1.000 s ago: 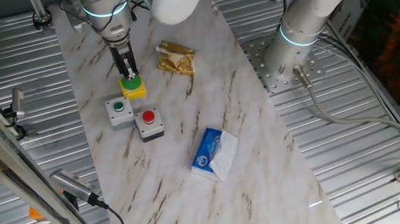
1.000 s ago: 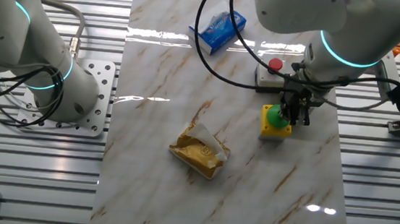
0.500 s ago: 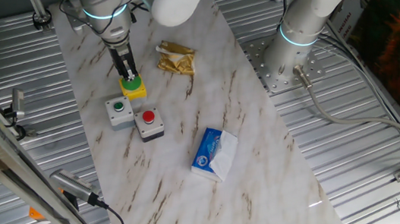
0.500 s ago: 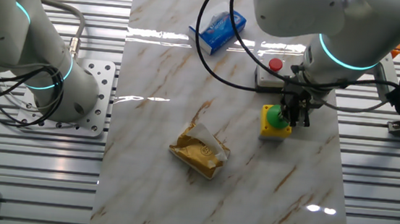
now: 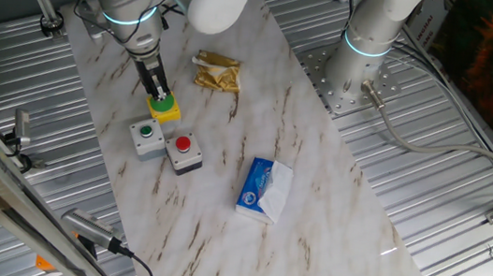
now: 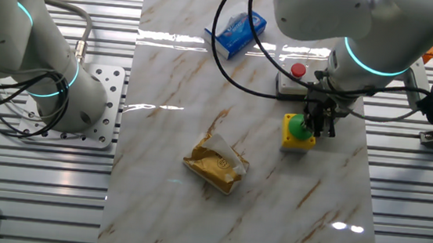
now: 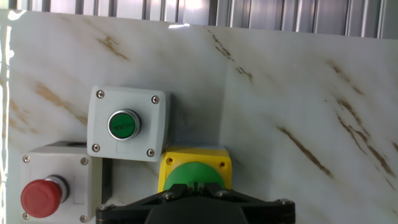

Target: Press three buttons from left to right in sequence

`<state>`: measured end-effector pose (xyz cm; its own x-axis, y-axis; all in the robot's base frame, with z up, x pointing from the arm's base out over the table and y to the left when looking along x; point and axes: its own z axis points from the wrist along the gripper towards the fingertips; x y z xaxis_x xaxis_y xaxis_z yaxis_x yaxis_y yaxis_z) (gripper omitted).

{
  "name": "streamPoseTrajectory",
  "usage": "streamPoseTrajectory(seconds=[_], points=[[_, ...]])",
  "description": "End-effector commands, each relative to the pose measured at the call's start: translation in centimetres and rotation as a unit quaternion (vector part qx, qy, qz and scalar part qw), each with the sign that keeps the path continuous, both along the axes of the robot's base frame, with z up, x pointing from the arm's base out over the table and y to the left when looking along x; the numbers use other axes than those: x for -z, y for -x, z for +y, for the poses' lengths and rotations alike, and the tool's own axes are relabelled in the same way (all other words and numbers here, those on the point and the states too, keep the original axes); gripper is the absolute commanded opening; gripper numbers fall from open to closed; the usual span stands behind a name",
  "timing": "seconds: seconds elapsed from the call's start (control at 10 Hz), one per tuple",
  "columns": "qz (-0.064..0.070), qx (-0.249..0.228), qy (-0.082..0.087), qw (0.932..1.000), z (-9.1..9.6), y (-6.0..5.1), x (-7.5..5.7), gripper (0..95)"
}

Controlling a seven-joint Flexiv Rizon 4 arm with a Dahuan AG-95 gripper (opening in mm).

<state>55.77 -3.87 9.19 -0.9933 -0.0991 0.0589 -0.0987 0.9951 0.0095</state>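
The yellow box with the big green dome (image 5: 167, 109) stands on the marble board, with the grey box with a small green button (image 5: 144, 135) and the grey box with a red button (image 5: 183, 149) beside it. My gripper (image 5: 159, 96) points down with its fingertips together, resting on the green dome (image 6: 300, 132). The hand view shows the dome (image 7: 196, 175) just under the fingertips (image 7: 205, 188), the small green button (image 7: 124, 124) above it and the red button (image 7: 40, 196) at the lower left. In the other fixed view the red button (image 6: 297, 69) shows behind my arm.
A crumpled golden wrapper (image 5: 217, 73) lies near the yellow box. A blue-white tissue packet (image 5: 265, 189) lies further along the board. A second arm's base (image 5: 367, 40) stands on the ribbed metal table beside the board. Cables hang over the board (image 6: 232, 28).
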Motion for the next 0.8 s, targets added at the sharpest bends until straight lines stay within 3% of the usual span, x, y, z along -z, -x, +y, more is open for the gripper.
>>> streamPoseTrajectory(seconds=[0.1, 0.5, 0.8], points=[[0.002, 0.000, 0.000, 1.0000, 0.0, 0.1, 0.7, 0.0], [0.013, 0.006, 0.000, 0.9999, 0.4, 0.3, -2.0, 0.0], [0.015, 0.006, -0.001, 0.9999, 0.5, 0.4, -2.4, 0.0]])
